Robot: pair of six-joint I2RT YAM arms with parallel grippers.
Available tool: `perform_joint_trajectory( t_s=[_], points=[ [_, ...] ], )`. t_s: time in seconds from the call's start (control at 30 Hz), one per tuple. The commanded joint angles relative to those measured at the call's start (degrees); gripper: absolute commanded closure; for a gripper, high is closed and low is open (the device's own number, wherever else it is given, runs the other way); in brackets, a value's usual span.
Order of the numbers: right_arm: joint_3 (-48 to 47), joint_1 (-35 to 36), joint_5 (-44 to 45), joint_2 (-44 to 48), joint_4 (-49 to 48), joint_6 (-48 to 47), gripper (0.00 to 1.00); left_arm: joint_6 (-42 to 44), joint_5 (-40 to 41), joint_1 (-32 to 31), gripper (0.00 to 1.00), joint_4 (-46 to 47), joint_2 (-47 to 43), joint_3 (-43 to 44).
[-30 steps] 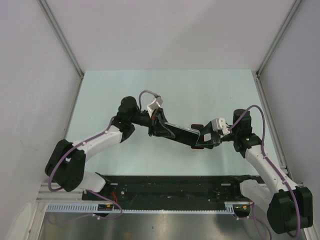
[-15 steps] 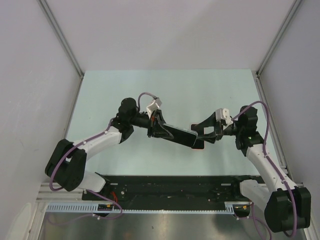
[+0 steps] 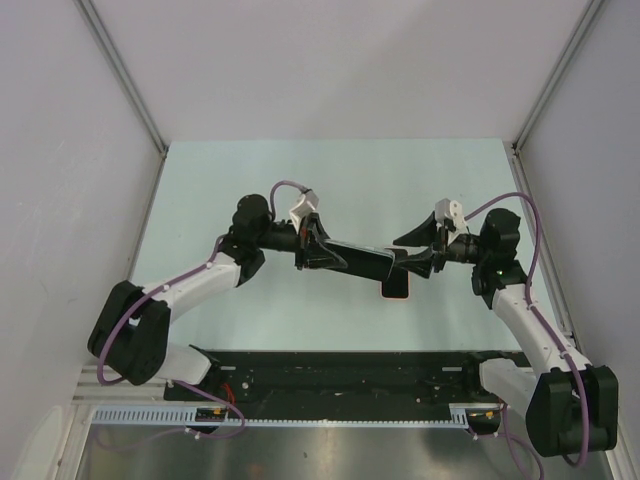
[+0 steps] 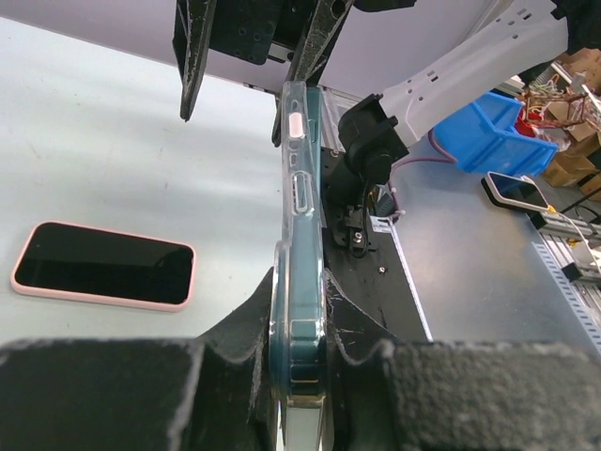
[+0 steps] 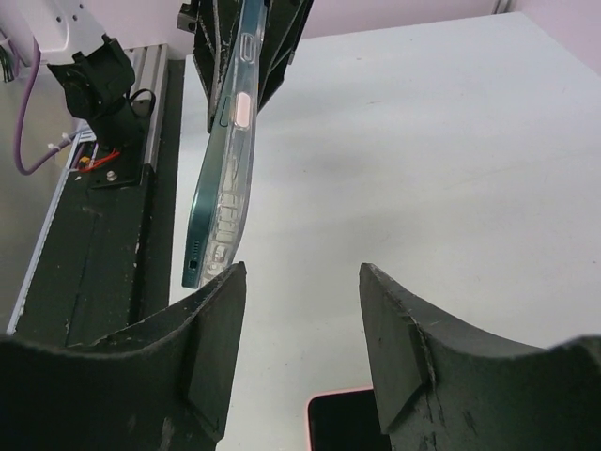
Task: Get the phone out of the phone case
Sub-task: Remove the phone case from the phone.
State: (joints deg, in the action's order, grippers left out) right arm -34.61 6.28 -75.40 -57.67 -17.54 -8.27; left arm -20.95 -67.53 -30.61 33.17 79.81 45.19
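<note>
One pink-rimmed phone (image 3: pixel 395 288) lies screen-up on the table (image 3: pixel 230 180), at 5 o'clock from the single clear phone case (image 4: pixel 299 235), which is held edge-up off the surface with one dark teal phone (image 5: pixel 201 235) inside. Off the table, at 3 o'clock in the left wrist view, sit one blue bin (image 4: pixel 498 132) and one more handset (image 4: pixel 515 191). Of the two grippers, the left gripper (image 3: pixel 320 252) is clamped on the case's 9 o'clock end. The right gripper (image 3: pixel 408 253), at the 3 o'clock end, has its fingers spread, one finger just beside the case.

Mid-air cased phone (image 4: pixel 299 188) blocks the middle lane; pink phone (image 4: pixel 103 265) lies beneath it; far table (image 3: pixel 350 175) open.
</note>
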Motion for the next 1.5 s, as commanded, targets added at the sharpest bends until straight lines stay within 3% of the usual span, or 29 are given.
perform_joint_trajectory(
  t_s=[0.0,0.5,0.73,1.47],
  points=[
    [-2.13,0.05,-3.18,0.63,-3.82,5.28,0.43,0.82,7.50,1.69,1.00,3.22,-1.67,2.01],
    [-2.13,-0.31,1.99,0.81,-5.75,7.65,0.42,-3.83,8.12,3.28,1.00,6.73,-1.94,2.45],
    [-0.46,0.22,9.47,-2.09,-16.56,17.50,0.42,-7.35,3.90,2.66,1.00,10.16,-1.94,1.83],
    [-0.02,0.48,9.04,-2.18,-15.95,17.06,0.43,-9.29,4.33,1.87,1.00,14.47,-1.41,0.34]
  ],
)
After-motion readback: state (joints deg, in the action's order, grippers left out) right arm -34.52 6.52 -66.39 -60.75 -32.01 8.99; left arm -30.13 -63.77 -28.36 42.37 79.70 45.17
